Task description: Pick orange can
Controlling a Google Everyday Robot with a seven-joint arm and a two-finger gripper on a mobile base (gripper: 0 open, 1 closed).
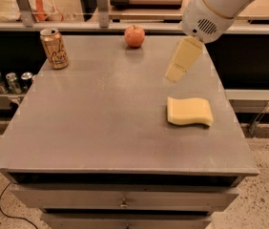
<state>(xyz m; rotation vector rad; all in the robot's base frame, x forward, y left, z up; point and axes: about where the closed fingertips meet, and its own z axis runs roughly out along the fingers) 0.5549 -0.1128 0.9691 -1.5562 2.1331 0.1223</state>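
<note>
The orange can (pixel 54 48) stands upright near the table's far left corner; it is slim, orange-gold, with a silver top and dark cursive lettering. My gripper (pixel 176 72) hangs from the white arm at the upper right, over the right half of the table, far to the right of the can and above the yellow sponge. It holds nothing that I can see.
A red-orange apple (pixel 134 36) sits at the far edge, mid-table. A yellow sponge (pixel 190 111) lies on the right side of the grey table (pixel 101 128). Small silver cans (pixel 10 81) stand on a lower shelf at left. A railing runs behind the table.
</note>
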